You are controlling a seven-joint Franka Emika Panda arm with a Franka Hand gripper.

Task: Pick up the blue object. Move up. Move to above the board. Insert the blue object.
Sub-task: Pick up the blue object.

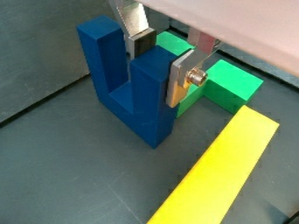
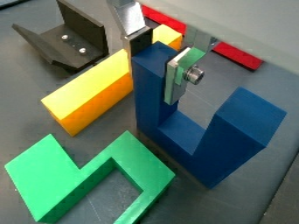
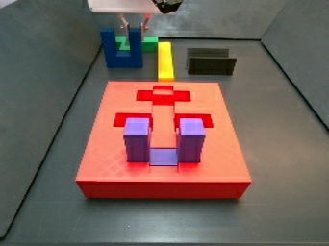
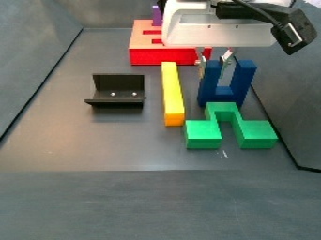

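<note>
The blue object is a dark blue U-shaped block standing upright on the grey floor, also seen in a side view. My gripper is shut on one of its prongs. One silver finger lies flat against the prong's outer face, and the other finger's dark pad presses the opposite face. The same grip shows in the wrist view, gripper on the blue object. The board is a large red slab nearer the camera in a side view, well apart from the gripper.
A green block lies right beside the blue object, and a long yellow bar lies next to both. The dark fixture stands beyond the bar. A purple U-shaped block sits in a recess of the board. Dark walls enclose the floor.
</note>
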